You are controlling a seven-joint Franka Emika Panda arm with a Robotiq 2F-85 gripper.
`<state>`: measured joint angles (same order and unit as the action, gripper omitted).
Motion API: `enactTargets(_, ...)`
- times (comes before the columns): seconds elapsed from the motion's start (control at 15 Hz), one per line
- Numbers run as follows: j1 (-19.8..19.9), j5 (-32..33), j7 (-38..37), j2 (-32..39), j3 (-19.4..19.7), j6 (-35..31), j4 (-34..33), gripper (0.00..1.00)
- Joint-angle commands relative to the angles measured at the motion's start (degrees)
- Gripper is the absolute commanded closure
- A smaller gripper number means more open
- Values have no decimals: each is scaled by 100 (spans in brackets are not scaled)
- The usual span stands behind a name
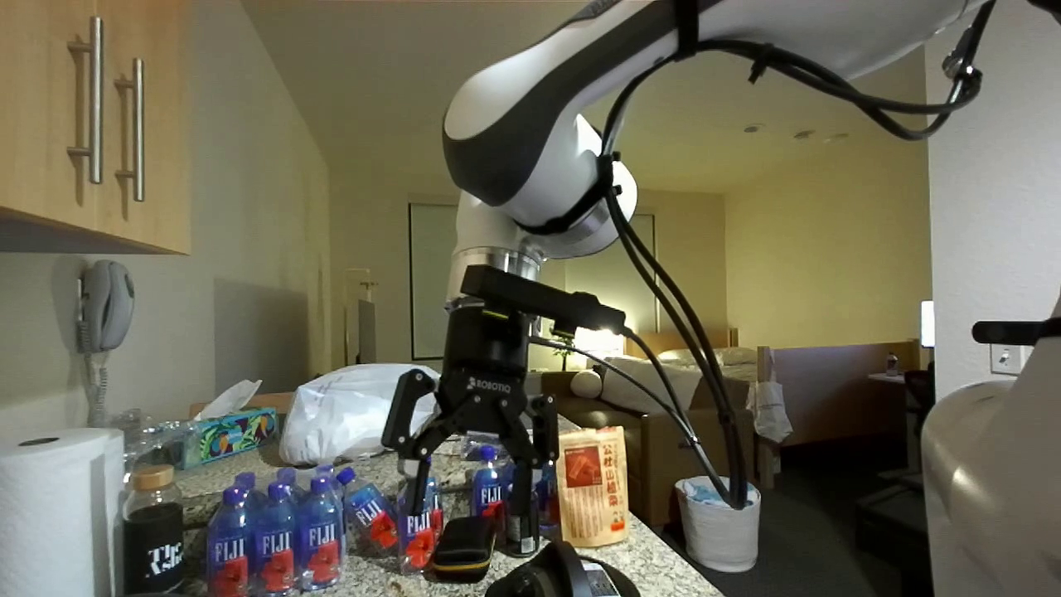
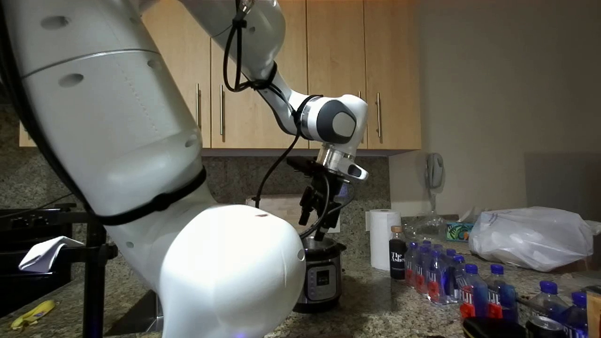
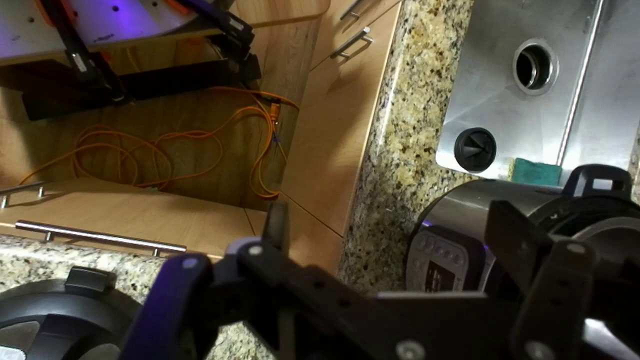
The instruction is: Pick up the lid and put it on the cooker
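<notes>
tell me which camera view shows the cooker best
An exterior view: the cooker stands upright, its front panel toward the camera, though the white arm covers its left edge. The wrist view has it slanted, cut off at the right and partly behind the tool. No further view shows it.

FIJI bottles (image 1: 319,531) cluster on the bench (image 1: 655,572)

In an exterior view, a paper-towel roll (image 1: 58,514) and a tissue box (image 1: 236,435) stand toward eight o'clock, a wall phone (image 1: 112,307) hangs at nine, and a white basket (image 1: 719,531) sits at five. In the wrist view, a steel sink (image 3: 480,100) lies at two, a green sponge (image 3: 536,172) at three, and orange cord (image 3: 195,133) loops between nine and ten.
</notes>
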<state>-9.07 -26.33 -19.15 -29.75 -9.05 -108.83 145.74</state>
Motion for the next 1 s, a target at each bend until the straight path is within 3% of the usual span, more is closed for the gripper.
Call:
enactTargets(0.0, 264, 109, 144, -34, 220, 145, -138, 0)
enactTargets(0.4, 816, 189, 429, -170, 743, -524, -67, 0)
enactTargets(0.6, 1058, -242, 662, -116, 1212, -1370, 174, 0)
enactTargets(0.93, 1364, -712, 1191, 290, 2024, -1966, 368, 0)
